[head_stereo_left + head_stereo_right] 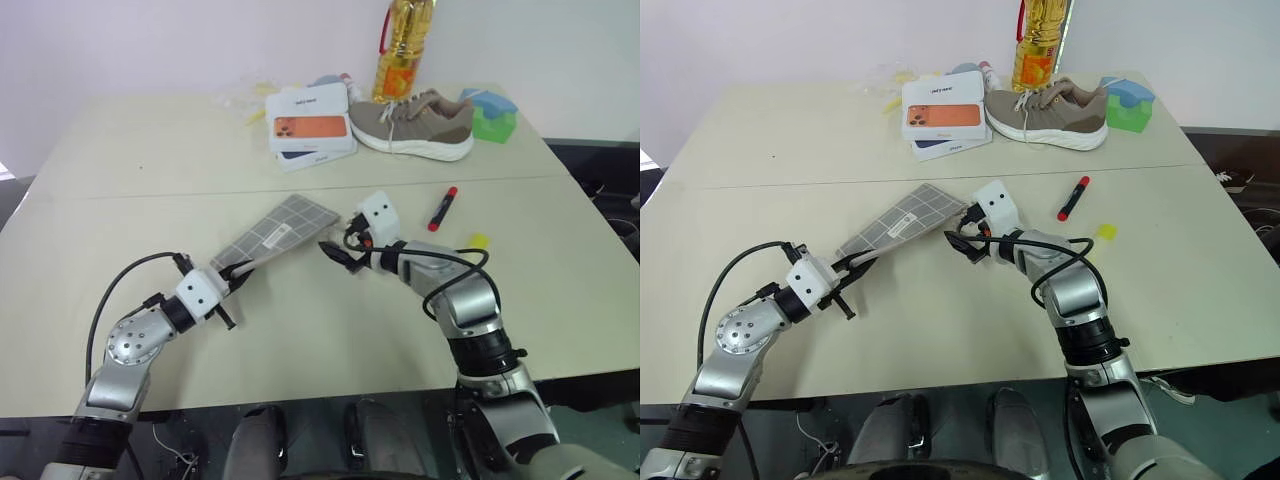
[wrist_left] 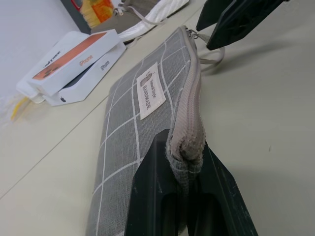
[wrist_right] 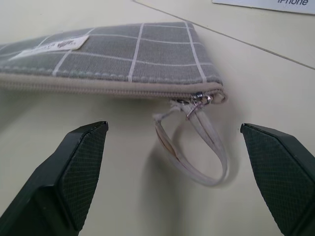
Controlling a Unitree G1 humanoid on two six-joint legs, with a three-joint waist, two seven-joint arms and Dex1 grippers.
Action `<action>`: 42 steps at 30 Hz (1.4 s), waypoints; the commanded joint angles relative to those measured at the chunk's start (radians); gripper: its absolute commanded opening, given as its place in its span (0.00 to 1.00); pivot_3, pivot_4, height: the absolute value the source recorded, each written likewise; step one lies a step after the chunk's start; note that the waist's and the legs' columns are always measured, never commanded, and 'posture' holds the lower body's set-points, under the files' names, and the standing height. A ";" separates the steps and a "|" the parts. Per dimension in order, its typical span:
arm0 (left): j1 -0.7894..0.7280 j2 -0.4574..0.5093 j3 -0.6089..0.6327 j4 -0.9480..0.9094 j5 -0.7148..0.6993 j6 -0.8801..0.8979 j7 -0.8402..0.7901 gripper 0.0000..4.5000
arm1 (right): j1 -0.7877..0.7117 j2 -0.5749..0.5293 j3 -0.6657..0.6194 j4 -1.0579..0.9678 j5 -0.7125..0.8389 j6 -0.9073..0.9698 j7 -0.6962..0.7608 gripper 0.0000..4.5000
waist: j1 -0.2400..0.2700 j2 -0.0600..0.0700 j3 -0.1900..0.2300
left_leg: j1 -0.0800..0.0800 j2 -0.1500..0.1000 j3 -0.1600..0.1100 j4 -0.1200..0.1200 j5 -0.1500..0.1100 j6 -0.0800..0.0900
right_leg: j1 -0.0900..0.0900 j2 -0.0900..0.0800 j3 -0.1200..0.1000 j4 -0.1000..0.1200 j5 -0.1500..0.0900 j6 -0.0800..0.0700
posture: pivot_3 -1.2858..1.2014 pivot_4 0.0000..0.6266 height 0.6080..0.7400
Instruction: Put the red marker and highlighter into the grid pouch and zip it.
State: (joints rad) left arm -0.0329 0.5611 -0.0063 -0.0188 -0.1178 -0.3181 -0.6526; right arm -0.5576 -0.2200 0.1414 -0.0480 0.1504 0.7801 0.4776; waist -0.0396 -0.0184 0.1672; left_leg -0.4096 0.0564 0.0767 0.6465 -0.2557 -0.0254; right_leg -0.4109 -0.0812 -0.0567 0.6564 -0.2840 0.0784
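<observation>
Here the grid pouch (image 1: 279, 229) is seen lying aslant near the middle of the table (image 1: 150, 160), its grey fabric crossed by thin white lines and a small white label (image 2: 150, 90) stitched to its upper face. Its near-left corner is pinched between the black fingers of the left gripper (image 1: 243, 270) — in the left wrist view the zipper end is squeezed tightly between the two pads (image 2: 152, 191). The zipper is shown closed along the whole visible edge, and the pull, with its pale loop strap (image 3: 197, 147), lies on the table at the far-right corner of the pouch.

The right gripper (image 1: 337, 255) is held just to the right of that corner, its fingers (image 3: 78, 167) spread wide to either side of the loop strap and touching neither it nor the pouch.

The red marker (image 1: 442, 208) is found on the bare table to the right of the right gripper, well apart from the pouch, with a red end pointing nearer. The highlighter (image 1: 479, 240) (a small pale-yellow shape) lies a little nearer and further right than the marker. Neither pen is in the pouch.

At the far side of the table are stacked white phone boxes (image 1: 310, 125), a tan sneaker (image 1: 415, 123) just to their right, a bottle of yellow oil (image 1: 403, 45) behind the sneaker, and green and blue blocks (image 1: 491, 115) at the far right.
</observation>
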 commanded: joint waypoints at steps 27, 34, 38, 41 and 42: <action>-0.094 -0.144 -0.092 -0.026 0.109 0.075 0.066 0.00 | -0.071 -0.102 0.291 -0.260 -0.088 -0.068 0.140 0.00 | 0.007 0.000 0.000 | 0.000 -0.003 0.000 0.000 0.000 0.000 | 0.000 0.000 0.000 0.000 0.000 0.000 | 0.52 0.24 1.00; -0.159 -0.219 -0.110 0.000 0.110 0.111 0.111 0.00 | -0.086 -0.129 0.364 -0.310 -0.103 -0.084 0.220 0.00 | 0.025 0.000 0.000 | 0.000 -0.004 0.000 0.001 0.000 0.000 | 0.000 0.000 0.000 0.000 0.000 0.000 | 0.52 0.24 1.00; -0.180 -0.259 -0.099 -0.008 0.078 0.127 0.122 0.00 | -0.100 -0.135 0.374 -0.291 -0.110 -0.091 0.249 0.00 | 0.027 -0.001 0.000 | 0.000 -0.004 0.000 0.002 0.000 0.000 | 0.001 0.000 0.000 -0.001 0.000 0.000 | 0.52 0.24 1.00; -0.164 -0.254 -0.088 -0.044 0.037 0.142 0.092 0.00 | -0.100 -0.140 0.362 -0.283 -0.122 -0.096 0.244 0.00 | 0.027 -0.001 0.000 | 0.000 -0.004 0.000 0.001 0.000 0.000 | 0.001 0.000 0.000 -0.001 0.000 0.000 | 0.52 0.24 1.00; -0.158 -0.248 -0.085 -0.053 0.028 0.146 0.084 0.00 | -0.098 -0.143 0.358 -0.282 -0.125 -0.096 0.245 0.00 | 0.027 -0.001 0.000 | 0.000 -0.004 0.000 0.001 0.000 0.000 | 0.001 0.000 0.000 -0.001 0.000 0.000 | 0.52 0.24 1.00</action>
State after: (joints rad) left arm -0.1868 0.3124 -0.1009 0.0090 -0.0475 -0.1598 -0.5523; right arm -0.6537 -0.3664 0.4883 -0.3121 0.0229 0.6938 0.7109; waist -0.0128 -0.0190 0.1671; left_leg -0.4098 0.0520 0.0763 0.6477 -0.2557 -0.0253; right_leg -0.4097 -0.0812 -0.0571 0.6556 -0.2840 0.0785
